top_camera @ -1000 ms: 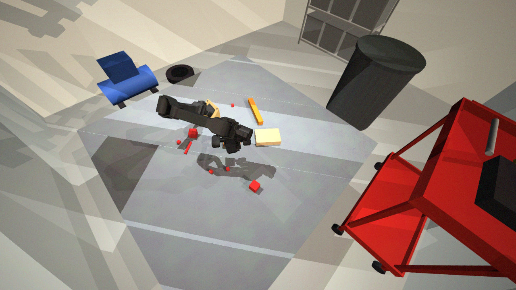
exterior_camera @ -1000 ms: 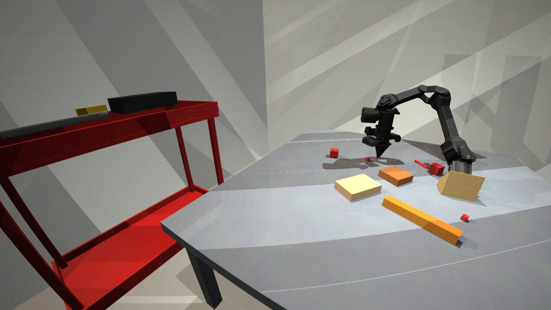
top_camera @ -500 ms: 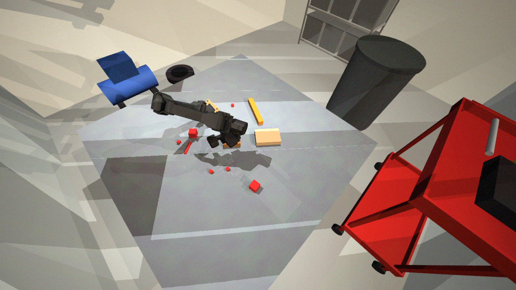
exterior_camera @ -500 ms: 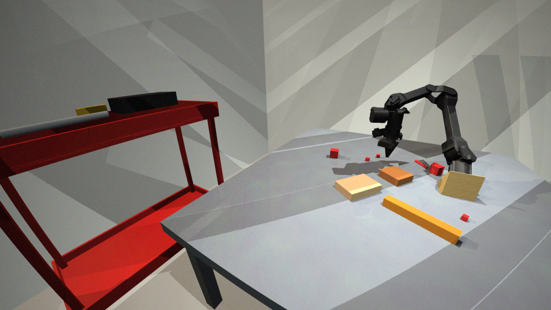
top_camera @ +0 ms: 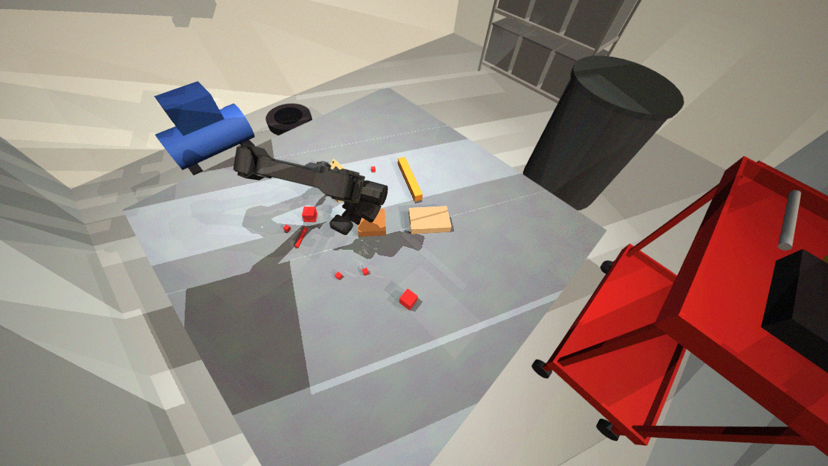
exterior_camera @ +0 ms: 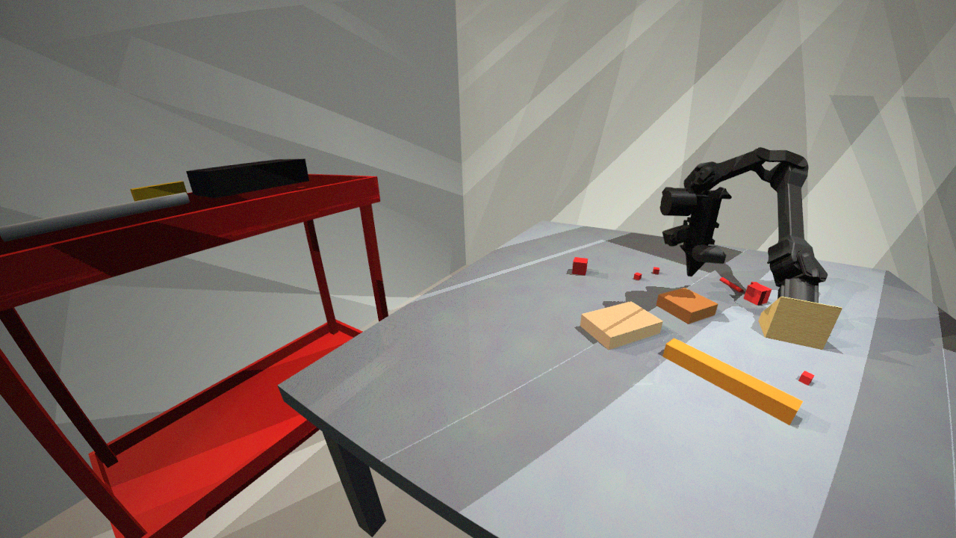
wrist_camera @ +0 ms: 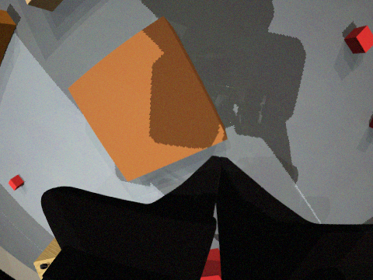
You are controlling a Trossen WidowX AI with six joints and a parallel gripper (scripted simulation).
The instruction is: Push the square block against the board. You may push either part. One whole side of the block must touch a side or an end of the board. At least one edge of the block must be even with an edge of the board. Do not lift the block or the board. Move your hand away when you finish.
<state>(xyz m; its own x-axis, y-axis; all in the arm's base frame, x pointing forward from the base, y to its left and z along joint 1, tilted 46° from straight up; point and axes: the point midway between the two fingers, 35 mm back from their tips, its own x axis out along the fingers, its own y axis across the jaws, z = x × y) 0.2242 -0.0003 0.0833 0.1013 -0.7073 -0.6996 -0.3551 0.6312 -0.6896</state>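
One grey tube [top_camera: 789,220] [exterior_camera: 93,216] and one black box [top_camera: 799,301] [exterior_camera: 247,178] in a red tray [top_camera: 723,277] [exterior_camera: 280,212]

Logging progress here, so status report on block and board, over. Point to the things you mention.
Jaws shut, empty. Orange block [top_camera: 370,223] [exterior_camera: 687,305] [wrist_camera: 134,105] apart from pale board [top_camera: 429,220] [exterior_camera: 621,323]. Nothing visible between them.
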